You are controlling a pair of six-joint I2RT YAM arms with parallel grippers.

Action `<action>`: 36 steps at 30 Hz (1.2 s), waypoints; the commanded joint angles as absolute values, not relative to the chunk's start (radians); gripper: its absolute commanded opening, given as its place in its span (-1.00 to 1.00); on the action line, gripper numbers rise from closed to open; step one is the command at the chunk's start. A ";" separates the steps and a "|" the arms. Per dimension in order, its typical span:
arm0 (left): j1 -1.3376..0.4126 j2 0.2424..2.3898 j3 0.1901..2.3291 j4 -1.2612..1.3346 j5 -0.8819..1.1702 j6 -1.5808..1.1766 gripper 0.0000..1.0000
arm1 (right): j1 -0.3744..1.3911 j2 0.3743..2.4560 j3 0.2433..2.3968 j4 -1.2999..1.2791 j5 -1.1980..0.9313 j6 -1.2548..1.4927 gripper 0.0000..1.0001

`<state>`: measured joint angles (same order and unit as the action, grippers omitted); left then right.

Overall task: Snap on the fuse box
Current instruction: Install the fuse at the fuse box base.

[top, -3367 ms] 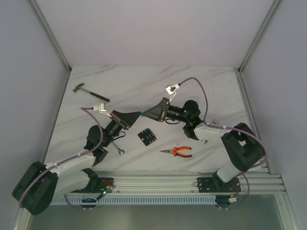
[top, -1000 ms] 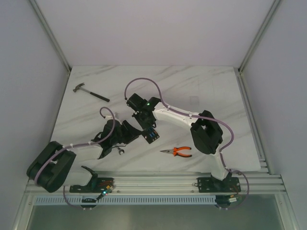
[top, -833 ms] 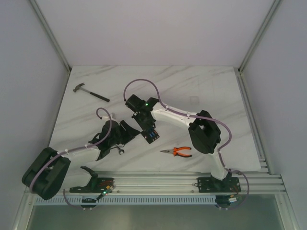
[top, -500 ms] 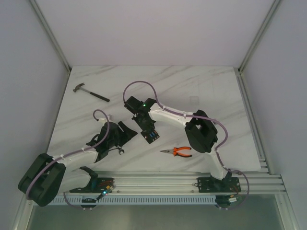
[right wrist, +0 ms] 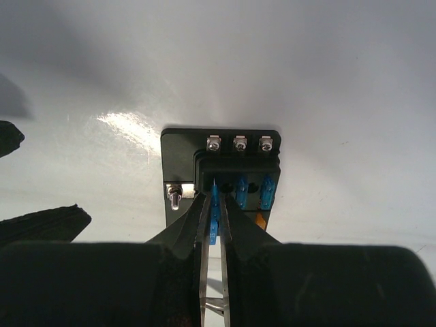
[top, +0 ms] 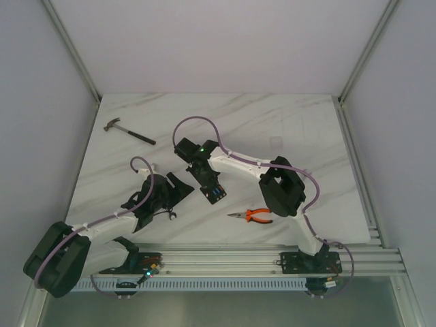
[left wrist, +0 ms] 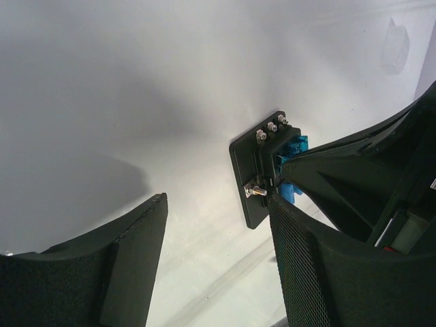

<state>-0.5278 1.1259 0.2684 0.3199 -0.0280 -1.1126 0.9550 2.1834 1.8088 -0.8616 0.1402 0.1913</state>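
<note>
1. top external view: the small flat square black plastic fuse box (top: pixel 214 194) lies flat on the white marble-patterned table (top: pixel 306 136), just toward 6 o'clock from the table's middle.
2. my right gripper (top: pixel 206 178) reaches the fuse box from its 12 o'clock side, with the tips over its face.
3. in the right wrist view my right gripper (right wrist: pixel 213 203) has its jaws pinched tight on a small blue blade fuse (right wrist: pixel 213 212). the fuse stands at the 9 o'clock end of the slot row on the fuse box (right wrist: pixel 180 157).
4. two more blue fuses (right wrist: pixel 240 193) sit in the row at 3 o'clock of the pinched one, and three silver screws (right wrist: pixel 240 144) line the box's 12 o'clock edge.
5. in the left wrist view my left gripper (left wrist: pixel 216 199) has its jaws spread wide with nothing between them. the fuse box (left wrist: pixel 244 178) is just beyond my 3 o'clock finger (left wrist: pixel 300 266); i cannot tell if they touch.
6. from above, my left gripper (top: pixel 178 187) sits near the box at its 9 o'clock.
7. a black-handled steel claw hammer (top: pixel 129 133) lies toward 10 o'clock, and orange-handled needle-nose pliers (top: pixel 252 216) lie at 4 o'clock of the box.
</note>
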 commanded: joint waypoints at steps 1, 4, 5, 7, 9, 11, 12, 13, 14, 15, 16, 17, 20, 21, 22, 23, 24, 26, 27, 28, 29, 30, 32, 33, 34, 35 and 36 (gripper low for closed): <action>-0.528 1.112 0.255 0.298 -0.047 -1.098 0.41 | 0.963 2.229 1.847 -0.902 0.153 0.184 -1.00; -0.528 1.111 0.256 0.299 -0.046 -1.099 0.41 | 0.965 2.234 1.852 -0.902 0.152 0.184 -0.95; -0.528 1.112 0.256 0.298 -0.046 -1.098 0.41 | 0.964 2.236 1.854 -0.902 0.154 0.185 -0.87; -0.528 1.113 0.257 0.299 -0.047 -1.099 0.42 | 0.966 2.235 1.857 -0.902 0.158 0.187 -0.74; -0.528 1.115 0.256 0.299 -0.047 -1.098 0.42 | 0.966 2.233 1.859 -0.899 0.160 0.187 -0.62; -0.528 1.116 0.257 0.299 -0.045 -1.097 0.42 | 0.966 2.229 1.858 -0.895 0.158 0.189 -0.54; -0.528 1.117 0.258 0.299 -0.045 -1.098 0.42 | 0.966 2.227 1.858 -0.891 0.157 0.189 -0.52; -0.528 1.117 0.260 0.298 -0.045 -1.097 0.43 | 0.967 2.225 1.856 -0.886 0.155 0.189 -0.51; -0.528 1.118 0.259 0.298 -0.045 -1.096 0.42 | 0.967 2.221 1.856 -0.882 0.156 0.189 -0.49; -0.528 1.118 0.260 0.299 -0.044 -1.096 0.42 | 0.968 2.220 1.856 -0.880 0.158 0.191 -0.48; -0.528 1.118 0.260 0.299 -0.042 -1.095 0.42 | 0.968 2.219 1.856 -0.879 0.162 0.193 -0.48; -0.528 1.118 0.260 0.299 -0.041 -1.095 0.43 | 0.968 2.216 1.855 -0.878 0.165 0.194 -0.47; -0.528 1.120 0.260 0.299 -0.038 -1.095 0.43 | 0.967 2.196 1.850 -0.870 0.174 0.198 -0.45; -0.528 1.121 0.261 0.300 -0.037 -1.094 0.43 | 0.967 2.189 1.848 -0.868 0.178 0.199 -0.44; -0.529 1.121 0.262 0.300 -0.036 -1.094 0.43 | 0.967 2.180 1.845 -0.864 0.182 0.200 -0.43; -0.529 1.125 0.263 0.300 -0.034 -1.093 0.43 | 0.967 2.173 1.842 -0.861 0.186 0.202 -0.42; -0.529 1.127 0.264 0.301 -0.032 -1.092 0.43 | 0.966 2.167 1.838 -0.857 0.188 0.204 -0.42; -0.528 1.133 0.266 0.304 -0.024 -1.091 0.43 | 0.968 2.156 1.830 -0.853 0.192 0.206 -0.42; -0.528 1.135 0.267 0.306 -0.020 -1.091 0.43 | 0.967 2.154 1.827 -0.853 0.193 0.207 -0.42; -0.529 1.139 0.267 0.309 -0.016 -1.091 0.43 | 0.968 2.151 1.824 -0.853 0.195 0.208 -0.43; -0.530 1.142 0.266 0.310 -0.015 -1.091 0.43 | 0.967 2.150 1.821 -0.853 0.196 0.209 -0.44; -0.529 1.143 0.265 0.311 -0.012 -1.091 0.43 | 0.967 2.148 1.817 -0.853 0.196 0.210 -0.45; -0.530 1.147 0.267 0.317 -0.008 -1.091 0.43 | 0.967 2.145 1.811 -0.849 0.195 0.210 -0.49; -0.529 1.149 0.267 0.320 -0.005 -1.091 0.43 | 0.966 2.146 1.808 -0.850 0.195 0.210 -0.50; -0.530 1.152 0.269 0.323 -0.002 -1.091 0.43 | 0.966 2.147 1.806 -0.848 0.196 0.210 -0.52; -0.530 1.156 0.268 0.328 0.002 -1.090 0.43 | 0.966 2.149 1.803 -0.847 0.197 0.210 -0.54; -0.531 1.160 0.269 0.333 0.005 -1.089 0.43 | 0.966 2.151 1.802 -0.847 0.198 0.211 -0.56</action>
